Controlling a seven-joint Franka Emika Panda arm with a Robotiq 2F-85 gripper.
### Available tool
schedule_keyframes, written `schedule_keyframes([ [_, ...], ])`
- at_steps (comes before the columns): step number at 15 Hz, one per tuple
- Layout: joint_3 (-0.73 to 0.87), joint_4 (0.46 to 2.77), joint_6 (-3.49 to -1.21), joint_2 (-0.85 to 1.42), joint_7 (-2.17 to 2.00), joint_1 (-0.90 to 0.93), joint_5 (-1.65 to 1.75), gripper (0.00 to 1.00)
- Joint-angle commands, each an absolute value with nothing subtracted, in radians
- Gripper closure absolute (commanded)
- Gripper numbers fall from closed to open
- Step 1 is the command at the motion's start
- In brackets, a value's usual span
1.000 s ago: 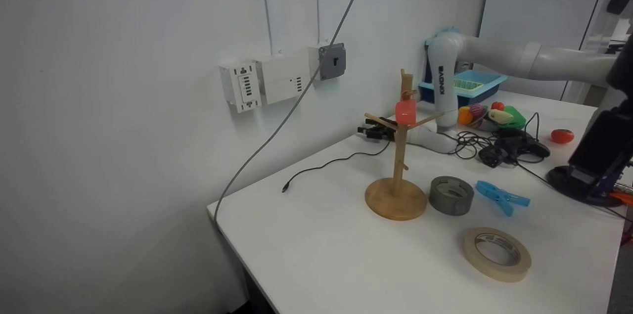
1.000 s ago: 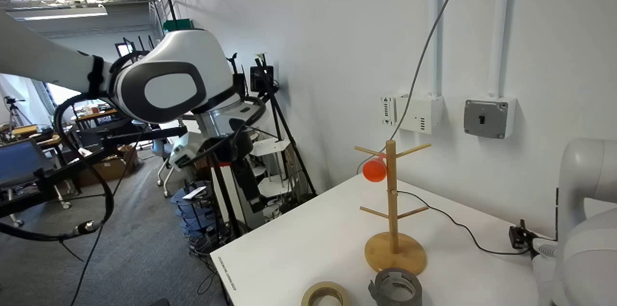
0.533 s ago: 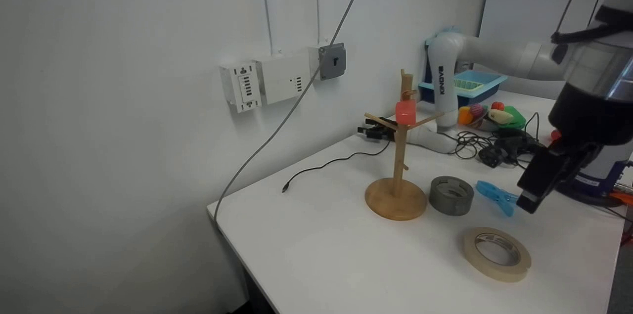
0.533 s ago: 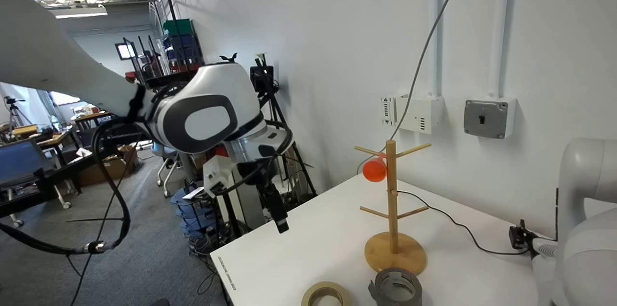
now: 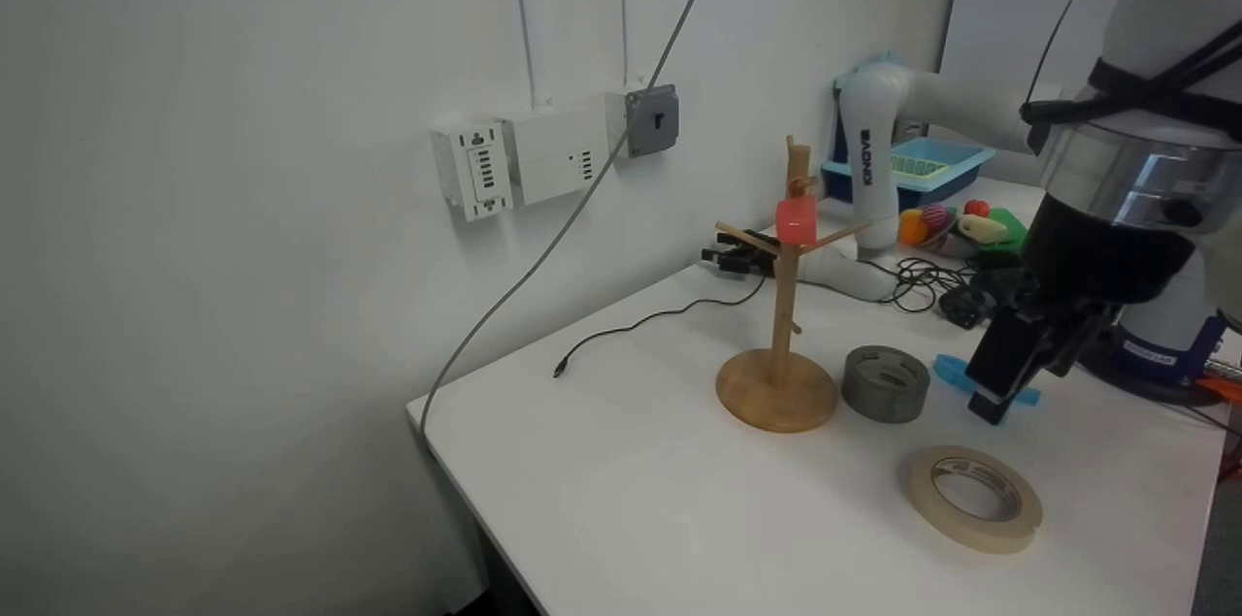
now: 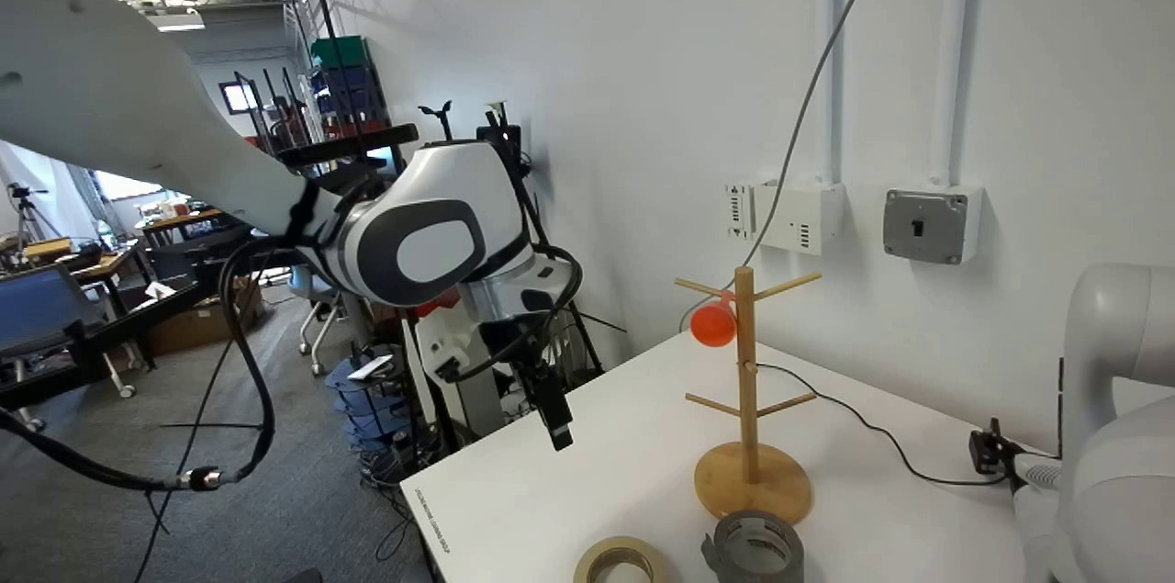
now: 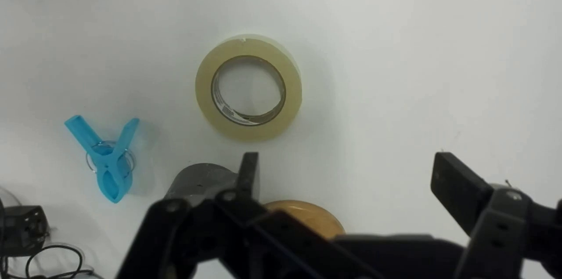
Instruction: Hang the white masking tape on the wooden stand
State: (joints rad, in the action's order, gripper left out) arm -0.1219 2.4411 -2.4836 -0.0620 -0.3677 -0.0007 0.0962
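White masking tape (image 7: 246, 134), a flat cream-coloured ring with a wide round hole, lies on the smooth white tabletop (image 7: 386, 72), apart from the black two-fingered gripper (image 7: 345, 160). That gripper hangs tilted above the table with its fingers spread wide, tabletop showing between their tips in the wrist view; in both exterior views it is carried by a white robot arm (image 6: 165, 115), trimmed with dark grey. In an exterior view the fingertips cross in front of a bright blue plastic spring clamp (image 7: 109, 160), hiding part of it. In the wrist view one finger partly covers a dark grey tape roll (image 7: 193, 180), narrower than the cream ring but taller, resting on the table just beside the round disc base of a light-brown wooden stand (image 6: 747, 353). This stand is upright, its straight post bearing thin pegs at different heights, and a small orange-red cup (image 6: 713, 324) sits close to the post near the upper pegs. The cream ring rests apart from the stand. Farther off, an exterior view shows a pile of small brightly coloured objects (image 5: 982, 228), a two-tone blue plastic basin (image 5: 956, 179) and a white arm lettered KINOVA (image 5: 870, 112); a grey switch box (image 6: 918, 239) is mounted on the wall.
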Motion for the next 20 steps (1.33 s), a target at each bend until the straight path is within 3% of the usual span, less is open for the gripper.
schedule_keyframes([
  [1,-0.093,2.449,-2.501,-0.03,-0.373,0.005,0.106,0.0],
  [20,0.0,2.338,-2.674,0.373,-0.335,0.062,0.093,0.0],
])
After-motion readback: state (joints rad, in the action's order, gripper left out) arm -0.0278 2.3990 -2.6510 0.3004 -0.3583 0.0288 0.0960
